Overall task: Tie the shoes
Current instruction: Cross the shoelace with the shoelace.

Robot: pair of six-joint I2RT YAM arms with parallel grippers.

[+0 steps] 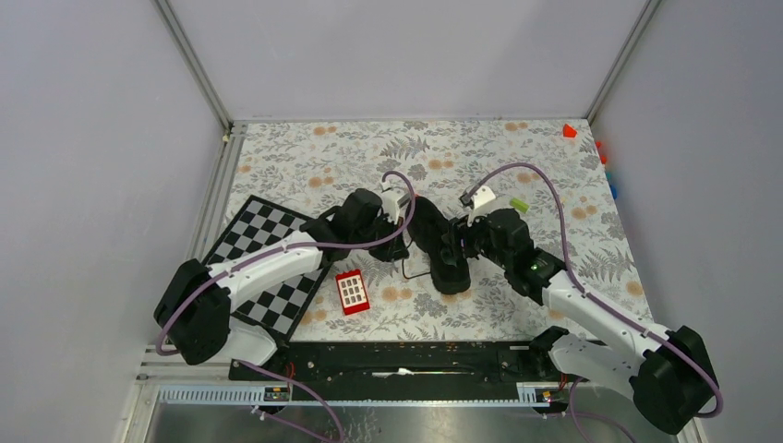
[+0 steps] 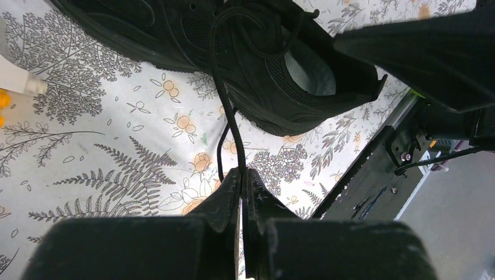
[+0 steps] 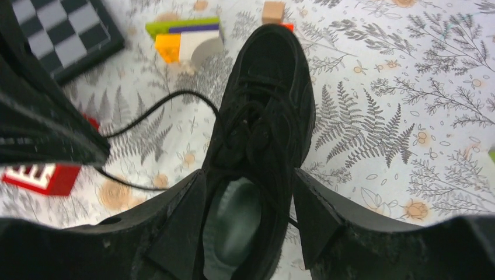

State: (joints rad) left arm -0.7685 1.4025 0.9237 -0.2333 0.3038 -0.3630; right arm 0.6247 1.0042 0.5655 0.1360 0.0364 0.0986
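Pinching the sneaker's (image 3: 262, 116) lace (image 2: 225, 99) in closed left gripper (image 2: 242, 181); straddling its heel with right gripper (image 3: 248, 175), jaws apart. Left of sneaker: red block (image 1: 352, 292), chessboard (image 1: 263, 268). Past toe: stacked coloured blocks (image 3: 181, 38).

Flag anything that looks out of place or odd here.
The shoe is untied: one loose lace trails off its side over the table, pinched in the shut left gripper. Nothing looks spilled or damaged.

A: Entry for lettering, labels, brands, numbers: anything to list?

B: Nothing legible. One candidate only: red block (image 1: 352, 292) on the table (image 1: 517, 166), with a white grid of small squares on its top face. Its marks are too small and blurred to read in either view.
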